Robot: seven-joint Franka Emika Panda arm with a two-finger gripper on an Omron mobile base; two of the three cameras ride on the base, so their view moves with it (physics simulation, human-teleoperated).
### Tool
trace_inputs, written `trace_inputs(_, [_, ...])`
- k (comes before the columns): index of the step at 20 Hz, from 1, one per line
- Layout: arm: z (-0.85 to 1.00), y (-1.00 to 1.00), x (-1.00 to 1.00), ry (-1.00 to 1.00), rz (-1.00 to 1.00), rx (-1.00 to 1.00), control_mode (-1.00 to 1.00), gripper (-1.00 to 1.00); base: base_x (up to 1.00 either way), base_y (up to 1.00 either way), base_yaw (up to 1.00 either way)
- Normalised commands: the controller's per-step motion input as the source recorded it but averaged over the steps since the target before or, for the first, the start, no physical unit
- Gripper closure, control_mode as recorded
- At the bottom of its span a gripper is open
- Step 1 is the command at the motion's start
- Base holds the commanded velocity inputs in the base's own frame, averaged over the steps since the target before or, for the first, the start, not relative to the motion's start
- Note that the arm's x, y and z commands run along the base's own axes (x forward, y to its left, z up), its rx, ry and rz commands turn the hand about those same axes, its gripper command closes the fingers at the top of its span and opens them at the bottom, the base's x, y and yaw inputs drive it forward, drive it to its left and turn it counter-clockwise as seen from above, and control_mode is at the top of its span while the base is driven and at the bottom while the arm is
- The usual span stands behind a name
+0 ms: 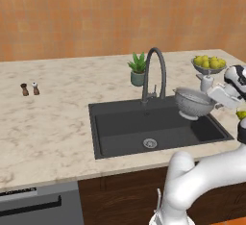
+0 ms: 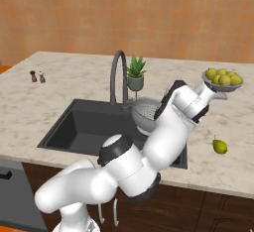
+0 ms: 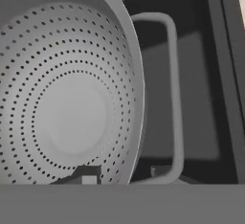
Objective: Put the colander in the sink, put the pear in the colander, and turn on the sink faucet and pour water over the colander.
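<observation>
My gripper (image 1: 213, 101) is shut on the right rim of the colander (image 1: 193, 102), a grey pierced metal bowl that hangs tilted over the right end of the black sink (image 1: 129, 128), clear of the basin floor. In the hand view the colander (image 3: 72, 103) fills the left, its rim and a loop handle run between my fingertips (image 3: 87, 175), and the gripper (image 3: 123, 174) stands over the dark sink (image 3: 203, 98). The pear (image 2: 220, 146) lies on the counter right of the sink. Behind the basin rises the sink faucet (image 1: 156, 70); no water shows at its spout.
A footed bowl of yellow fruits (image 1: 209, 64) stands at the back right, close behind my hand. A potted plant (image 1: 138, 69) sits beside the faucet. Two small shakers (image 1: 30, 89) are far left on the counter. A dishwasher front (image 1: 38, 205) is below left.
</observation>
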Motion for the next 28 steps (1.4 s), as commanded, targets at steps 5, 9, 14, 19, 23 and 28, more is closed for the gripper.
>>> trace_inputs(5, [-0.34, 0.25, -0.02, 0.0, 0.0, -0.22, -1.0, 1.0, 0.0, 0.0, 0.0])
trace_inputs(9, [-0.56, 0.28, 0.01, 0.0, 0.0, -0.32, -1.0, 1.0, 0.0, 0.0, 0.0])
trace_inputs(14, [-0.51, 0.29, 0.26, -0.01, 0.0, -0.19, -1.0, 1.0, 0.0, 0.0, 0.0])
trace_inputs(19, [-0.54, 0.34, 0.33, -0.04, 0.0, -0.07, -1.0, 1.0, 0.0, 0.0, 0.0])
trace_inputs(23, [-0.39, 0.43, 0.38, 0.0, 0.0, -0.01, -1.0, 1.0, 0.0, 0.0, 0.0])
trace_inputs(28, [-0.39, 0.4, 0.35, 0.0, 0.0, 0.0, -1.0, 1.0, 0.0, 0.0, 0.0])
